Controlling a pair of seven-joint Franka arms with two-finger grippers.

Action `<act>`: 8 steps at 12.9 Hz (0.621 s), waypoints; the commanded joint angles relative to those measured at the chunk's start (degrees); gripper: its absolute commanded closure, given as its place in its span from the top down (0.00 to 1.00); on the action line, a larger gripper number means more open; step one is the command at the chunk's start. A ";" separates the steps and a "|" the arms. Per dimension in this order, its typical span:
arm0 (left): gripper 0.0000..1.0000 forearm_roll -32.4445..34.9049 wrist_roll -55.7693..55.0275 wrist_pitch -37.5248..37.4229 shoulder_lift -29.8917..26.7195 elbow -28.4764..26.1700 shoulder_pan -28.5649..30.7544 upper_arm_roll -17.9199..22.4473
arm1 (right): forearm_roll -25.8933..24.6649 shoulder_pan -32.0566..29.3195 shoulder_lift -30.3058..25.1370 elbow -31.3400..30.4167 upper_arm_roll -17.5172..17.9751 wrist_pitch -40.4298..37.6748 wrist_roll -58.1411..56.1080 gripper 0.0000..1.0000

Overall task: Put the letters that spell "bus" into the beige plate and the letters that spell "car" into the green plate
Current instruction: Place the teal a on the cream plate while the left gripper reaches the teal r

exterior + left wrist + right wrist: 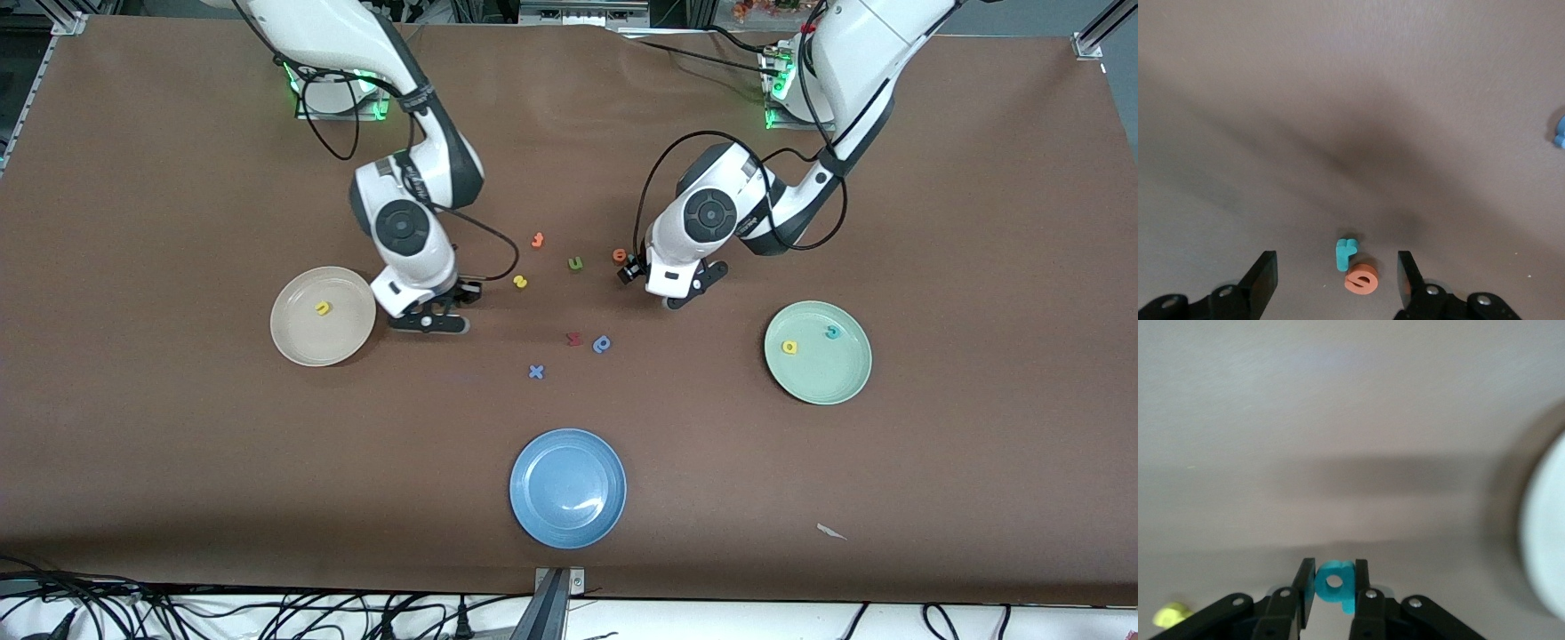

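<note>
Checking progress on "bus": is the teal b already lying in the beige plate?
No: the right gripper has its fingers shut on the teal b, and the beige plate holds only a yellow letter.

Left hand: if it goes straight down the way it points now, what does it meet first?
Probably the teal r and the orange letter touching it; both lie on the table between the open left hand's fingers. Depth is unclear.

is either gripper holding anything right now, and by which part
The right gripper is shut on the teal b, pinching its round bowl. The left gripper holds nothing.
</note>
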 commanded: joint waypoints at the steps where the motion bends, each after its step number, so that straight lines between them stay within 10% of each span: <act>1: 0.56 -1.56 -0.60 2.91 0.48 -1.52 -1.66 0.31 | -0.07 0.01 -4.20 -3.83 -4.57 -2.12 -9.60 0.13; 8: 0.39 -1.38 -0.60 6.96 2.85 -2.06 -1.67 0.40 | -0.24 0.01 -8.96 -13.85 -16.19 2.43 -32.73 0.19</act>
